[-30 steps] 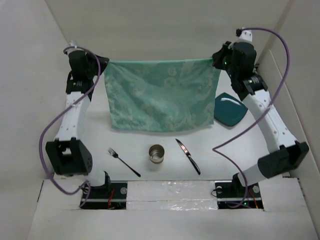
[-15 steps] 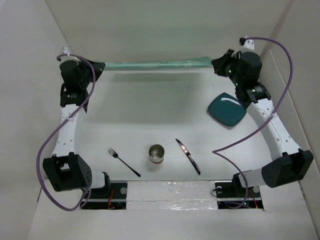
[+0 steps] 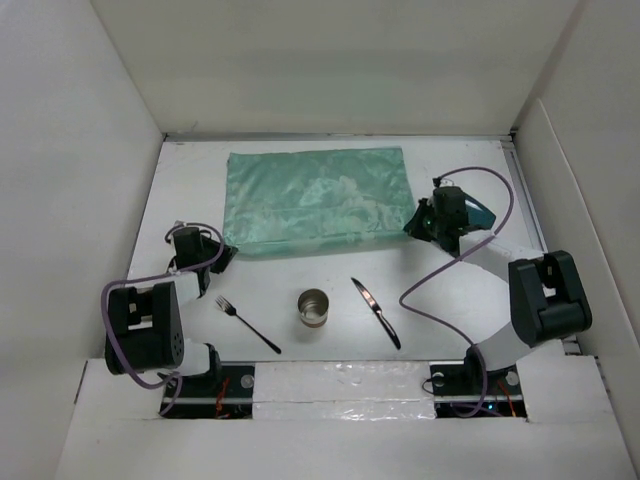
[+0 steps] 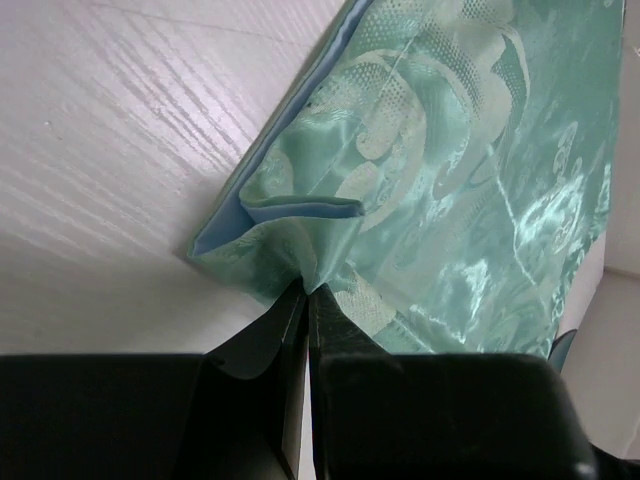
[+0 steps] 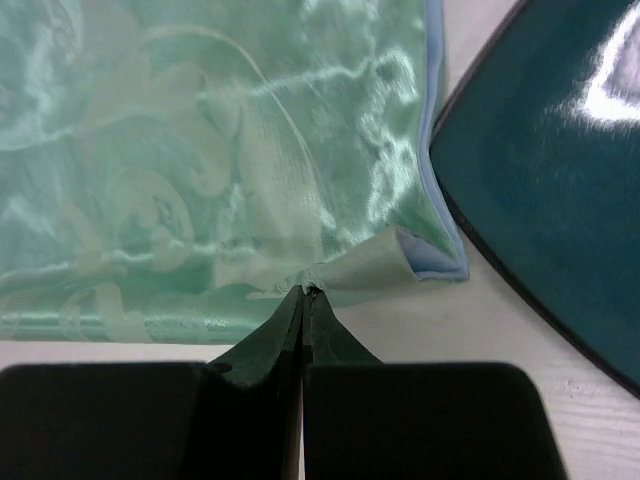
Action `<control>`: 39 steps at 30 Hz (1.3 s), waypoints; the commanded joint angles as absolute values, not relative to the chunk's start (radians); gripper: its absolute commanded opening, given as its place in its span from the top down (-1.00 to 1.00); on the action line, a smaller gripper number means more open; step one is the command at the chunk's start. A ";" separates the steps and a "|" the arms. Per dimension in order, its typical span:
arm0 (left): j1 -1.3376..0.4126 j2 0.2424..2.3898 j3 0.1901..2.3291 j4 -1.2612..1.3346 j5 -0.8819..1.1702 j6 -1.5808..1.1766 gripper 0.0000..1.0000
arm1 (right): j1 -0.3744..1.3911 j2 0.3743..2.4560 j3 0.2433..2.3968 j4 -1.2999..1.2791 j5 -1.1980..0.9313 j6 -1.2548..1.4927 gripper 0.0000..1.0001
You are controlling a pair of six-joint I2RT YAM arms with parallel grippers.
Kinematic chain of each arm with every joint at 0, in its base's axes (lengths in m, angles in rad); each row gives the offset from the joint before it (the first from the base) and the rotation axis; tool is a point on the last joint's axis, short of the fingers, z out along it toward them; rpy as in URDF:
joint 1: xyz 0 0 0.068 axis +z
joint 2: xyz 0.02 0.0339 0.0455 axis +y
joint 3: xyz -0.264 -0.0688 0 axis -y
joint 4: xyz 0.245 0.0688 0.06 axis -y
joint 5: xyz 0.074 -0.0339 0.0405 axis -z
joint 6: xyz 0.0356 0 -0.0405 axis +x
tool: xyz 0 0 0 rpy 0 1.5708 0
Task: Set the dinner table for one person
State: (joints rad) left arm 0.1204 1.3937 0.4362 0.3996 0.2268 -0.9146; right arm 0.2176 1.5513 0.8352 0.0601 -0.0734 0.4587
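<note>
Pinching the two near corners of the cloth (image 3: 315,200), both tools are clenched. The left tool (image 4: 305,288) grips one corner and the right tool (image 5: 305,290) the other, each with a small fold bunched at its tips. The cloth lies, its near edge still held up, on the matte white, faintly grained surface (image 3: 450,300), which spreads beneath and around both tools. It stretches ahead of them, its long axis running from one tool to the other. It is glossy mint satin with a woven floral pattern and a pale blue underside. Once the corners are let go, the plate (image 5: 560,170) is probably next: dark teal, glazed, round-cornered, just beside the right tool's outer side, so the right arm is nearer. Behind the tools, toward the bases, lie a slim fork (image 3: 247,324), a metal tin (image 3: 314,307) and a knife (image 3: 376,312).
</note>
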 commanded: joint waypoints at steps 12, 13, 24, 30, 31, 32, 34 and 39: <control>0.133 1.246 0.295 0.528 0.161 -0.807 1.00 | 0.298 1.401 0.565 0.199 -0.035 0.537 1.00; 0.133 1.232 0.290 0.522 0.163 -0.805 1.00 | 0.298 1.379 0.557 0.192 -0.035 0.540 1.00; 0.133 1.040 0.215 0.414 0.163 -0.762 1.00 | 0.298 1.229 0.448 0.141 -0.020 0.675 1.00; 0.133 0.986 0.176 0.405 0.196 -0.762 1.00 | 0.278 1.152 0.442 0.088 -0.006 0.695 0.97; 0.133 0.977 0.179 0.382 0.196 -0.761 1.00 | 0.267 1.149 0.443 0.077 -0.006 0.695 0.96; 0.133 0.954 0.178 0.374 0.201 -0.762 1.00 | 0.267 1.149 0.445 0.075 -0.006 0.692 0.95; 0.133 0.928 0.166 0.362 0.207 -0.765 1.00 | 0.267 1.150 0.448 0.074 -0.006 0.687 0.85; 0.133 0.845 0.144 0.322 0.218 -0.749 0.82 | 0.258 1.181 0.485 0.060 -0.006 0.664 0.41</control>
State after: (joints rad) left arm 0.1265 0.8860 0.1642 0.3393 0.2035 -0.7742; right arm 0.2684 1.1713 0.4416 0.0669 -0.0254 0.6807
